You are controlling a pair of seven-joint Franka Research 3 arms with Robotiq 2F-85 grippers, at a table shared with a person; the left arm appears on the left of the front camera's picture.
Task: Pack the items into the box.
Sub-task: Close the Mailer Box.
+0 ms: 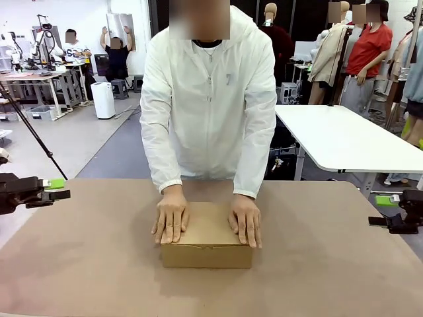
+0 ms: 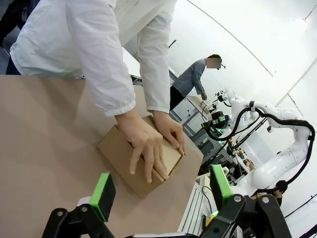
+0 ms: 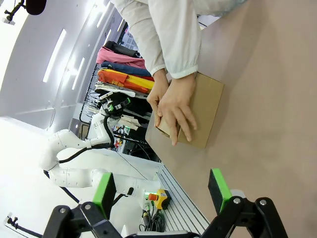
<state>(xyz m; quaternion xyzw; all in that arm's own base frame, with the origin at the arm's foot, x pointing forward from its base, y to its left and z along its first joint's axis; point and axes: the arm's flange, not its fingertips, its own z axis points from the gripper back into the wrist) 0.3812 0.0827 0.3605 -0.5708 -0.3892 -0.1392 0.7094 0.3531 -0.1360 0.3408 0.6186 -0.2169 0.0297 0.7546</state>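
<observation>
Left hand (image 1: 58, 189) parked at the left edge of the bench (image 1: 317, 264), well apart from everything, pointing inward, green pads (image 2: 103, 195) spread wide with nothing between them in its wrist view. Right hand (image 1: 380, 210) mirrored at the right edge, level above the bench top, pads (image 3: 219, 189) likewise spread and empty. Midway between them, the box (image 1: 207, 246) flat on the bench near its middle, lid shut (contents hidden, so no telling what is inside). Pressed on top, the person's two hands (image 1: 172, 214), palms down, fingers spread toward the robot's side, one at each end of the lid, arms in white sleeves (image 1: 157, 125) reaching down from the far side, torso leaning over the bench.
</observation>
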